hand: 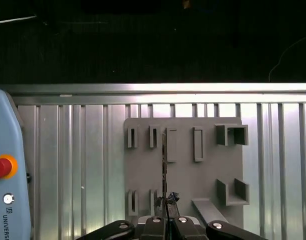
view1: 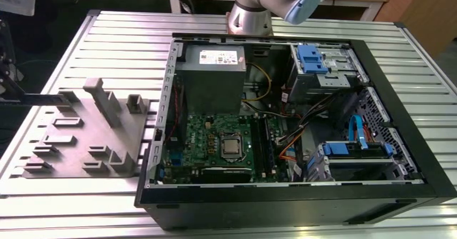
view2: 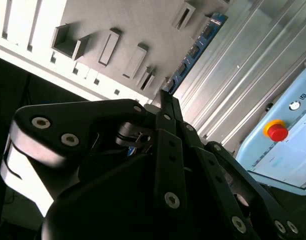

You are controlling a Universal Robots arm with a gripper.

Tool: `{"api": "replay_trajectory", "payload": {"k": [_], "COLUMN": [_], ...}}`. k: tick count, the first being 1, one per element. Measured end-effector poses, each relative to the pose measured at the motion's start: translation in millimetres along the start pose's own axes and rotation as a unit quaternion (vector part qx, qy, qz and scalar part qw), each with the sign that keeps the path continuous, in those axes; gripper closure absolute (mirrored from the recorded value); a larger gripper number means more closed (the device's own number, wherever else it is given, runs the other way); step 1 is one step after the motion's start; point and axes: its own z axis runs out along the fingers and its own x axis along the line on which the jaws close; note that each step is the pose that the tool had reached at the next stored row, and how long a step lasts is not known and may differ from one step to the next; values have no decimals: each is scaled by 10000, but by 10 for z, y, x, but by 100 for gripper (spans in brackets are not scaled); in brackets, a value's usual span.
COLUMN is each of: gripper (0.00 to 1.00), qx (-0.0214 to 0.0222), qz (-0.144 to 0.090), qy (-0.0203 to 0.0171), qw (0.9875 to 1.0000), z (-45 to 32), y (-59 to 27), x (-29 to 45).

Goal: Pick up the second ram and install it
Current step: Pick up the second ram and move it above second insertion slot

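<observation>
Fixture plate beside computer case

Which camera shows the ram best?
The second wrist view: the ram shows its broad face, running out from the gripper. The first wrist view shows it edge-on, a thin dark line. The exterior view shows a dark bar, likely it, near its left edge.

Exterior view: high, off-arm, angled down across bench, open computer case central, grey fixture at exterior view's left. First wrist view: straight down past end effector onto grey fixture. Second wrist view: close behind end effector, oblique. All share grey fixture.
</observation>
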Motion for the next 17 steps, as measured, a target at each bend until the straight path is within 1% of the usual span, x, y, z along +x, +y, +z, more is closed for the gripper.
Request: {"api": "replay_trajectory", "payload": {"k": [6,11,13,17], "gripper": [92,92,92,92], "qx": [6,11,13,13], "qz": [3,4,4,4], "qy": [-21,-41,-48,-48], "qw": [10000,10000,10000,10000], "z": [-153,-259,-279,-280], "y": [3,6,6,6], "x": [-5,-8,-8,-9]}}
